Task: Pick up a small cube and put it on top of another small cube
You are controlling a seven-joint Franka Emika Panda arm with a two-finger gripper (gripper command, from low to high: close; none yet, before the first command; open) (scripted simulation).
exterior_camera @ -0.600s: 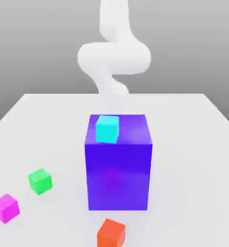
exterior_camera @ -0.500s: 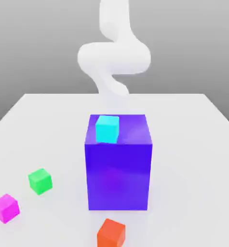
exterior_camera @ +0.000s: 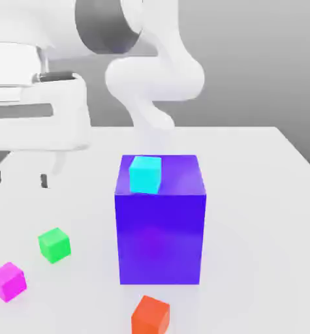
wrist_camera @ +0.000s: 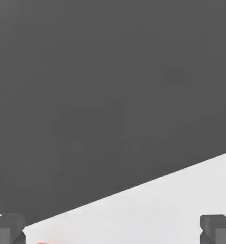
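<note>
On the pale, matte surface (exterior_camera: 248, 196) stands a big glossy purple-blue block (exterior_camera: 160, 228), square-edged and tall, with a small cyan cube (exterior_camera: 145, 174) resting flat on its top face, toward the exterior view's left and front edge. The small magenta-pink cube (exterior_camera: 7, 281), plain and smooth, sits on the surface near the exterior view's lower left corner, well apart from the block. A green cube (exterior_camera: 54, 244) of like size lies between it and the block, nearer the magenta one, and an orange-red cube (exterior_camera: 150, 316) sits just in front of the block's base. All three loose cubes are turned slightly askew to the block's faces. The white arm, rounded and smooth with a grey disc at one joint, curves behind the block, and its boxy hand fills the exterior view's upper left. The tool (exterior_camera: 18, 177) hangs there above the surface with its two dark, blunt fingers (wrist_camera: 218, 228) spread wide apart, released and grasping nothing, well above the magenta-pink cube.
</note>
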